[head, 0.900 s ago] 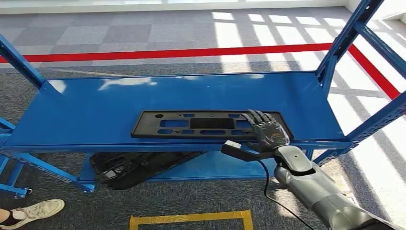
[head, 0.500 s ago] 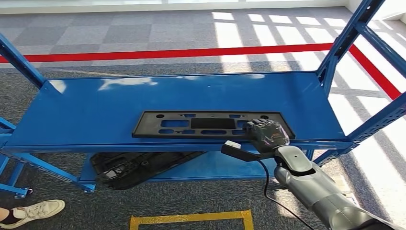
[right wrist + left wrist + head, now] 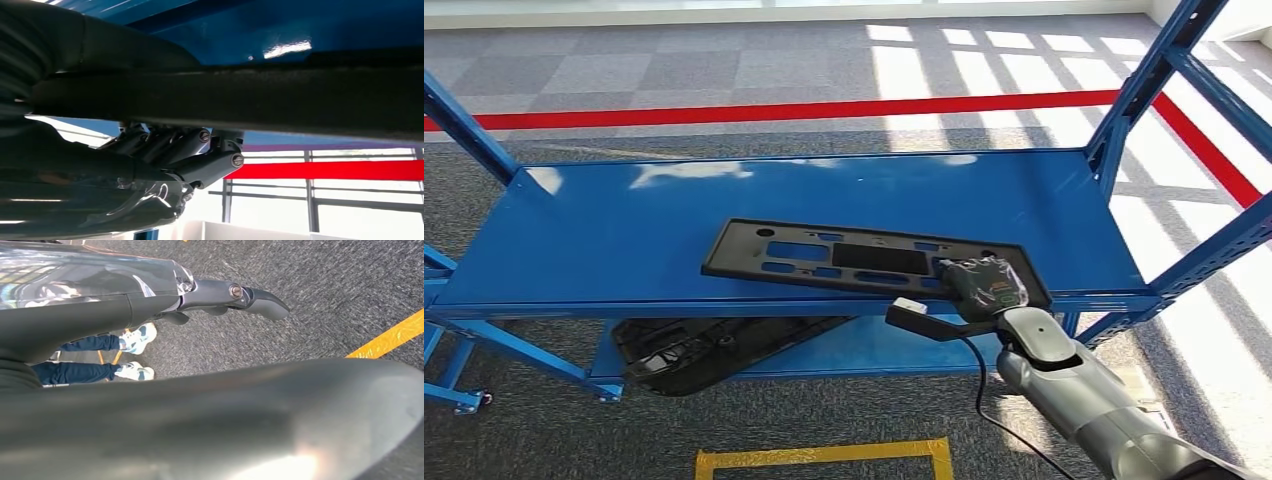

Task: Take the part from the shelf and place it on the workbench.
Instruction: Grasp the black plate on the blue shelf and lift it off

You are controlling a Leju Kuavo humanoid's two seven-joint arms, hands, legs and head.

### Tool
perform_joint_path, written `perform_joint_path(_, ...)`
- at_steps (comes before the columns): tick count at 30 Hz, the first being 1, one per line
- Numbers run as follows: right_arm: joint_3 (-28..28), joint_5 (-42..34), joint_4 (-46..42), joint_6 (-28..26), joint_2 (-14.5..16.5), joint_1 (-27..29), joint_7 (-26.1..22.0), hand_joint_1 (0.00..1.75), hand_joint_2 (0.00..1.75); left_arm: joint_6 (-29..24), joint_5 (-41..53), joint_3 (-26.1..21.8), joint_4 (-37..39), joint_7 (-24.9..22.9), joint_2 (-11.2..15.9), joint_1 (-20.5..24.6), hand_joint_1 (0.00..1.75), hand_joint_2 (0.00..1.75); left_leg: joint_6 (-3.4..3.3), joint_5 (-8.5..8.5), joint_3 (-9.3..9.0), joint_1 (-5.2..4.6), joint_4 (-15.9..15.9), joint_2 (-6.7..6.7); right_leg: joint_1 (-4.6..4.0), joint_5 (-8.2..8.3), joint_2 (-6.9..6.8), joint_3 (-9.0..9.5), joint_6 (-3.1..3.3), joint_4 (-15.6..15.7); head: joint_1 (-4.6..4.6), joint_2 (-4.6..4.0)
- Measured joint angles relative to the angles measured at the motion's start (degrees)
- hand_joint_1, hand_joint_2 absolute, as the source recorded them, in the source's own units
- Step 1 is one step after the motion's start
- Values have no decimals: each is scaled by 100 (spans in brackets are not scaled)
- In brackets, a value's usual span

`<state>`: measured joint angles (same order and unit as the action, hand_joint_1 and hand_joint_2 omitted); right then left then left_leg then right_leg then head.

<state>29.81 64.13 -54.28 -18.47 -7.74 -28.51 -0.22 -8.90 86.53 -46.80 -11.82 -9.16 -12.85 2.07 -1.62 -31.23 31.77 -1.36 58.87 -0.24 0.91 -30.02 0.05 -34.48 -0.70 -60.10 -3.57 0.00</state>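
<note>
From my head view, my right robot hand (image 3: pixel 986 285) gripped the near right end of the one black part (image 3: pixel 864 258), tilted on the blue shelf (image 3: pixel 624 230); I judged the lift under way, needing a steady raise clear of the shelf. One more dark part (image 3: pixel 714 348) lay on the shelf below it. At my left wrist, my left robot hand (image 3: pixel 235 295) hung open, holding nothing. At my right wrist, fingers (image 3: pixel 200 150) pressed beneath the part's edge.

Sunlit workshop floor around blue racking

Grey carpet tiles (image 3: pixel 724 70) carry a red floor line (image 3: pixel 774 110) and yellow tape (image 3: pixel 824 455); window light falls in bright bars, and a person's white shoes (image 3: pixel 137 337) stand nearby.
</note>
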Motion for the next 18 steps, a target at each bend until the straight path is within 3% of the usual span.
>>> perform_joint_path(6,-2,-99,1,57,1,18,-67,175,175,0,0,0,0,3,0,0,0,0,0,0,0,-1,0,0,1,0,0,1,0,0,-1,0)
perform_joint_path(9,-21,-589,-18,331,6,37,-353,175,175,-4,0,-1,0,18,0,1,0,0,0,0,-3,0,0,0,0,0,2,3,0,0,-1,0)
perform_joint_path(13,-103,-2071,-441,1122,2,254,-917,175,175,-45,-11,-22,0,49,-1,0,0,0,0,0,-8,0,0,0,0,0,2,5,0,1,-1,0)
perform_joint_path(18,-127,-4299,-1758,2172,-138,944,-1286,175,175,-126,-32,-129,0,128,-10,-10,0,0,0,-1,0,0,0,-10,0,-1,-6,0,-1,1,0,0)
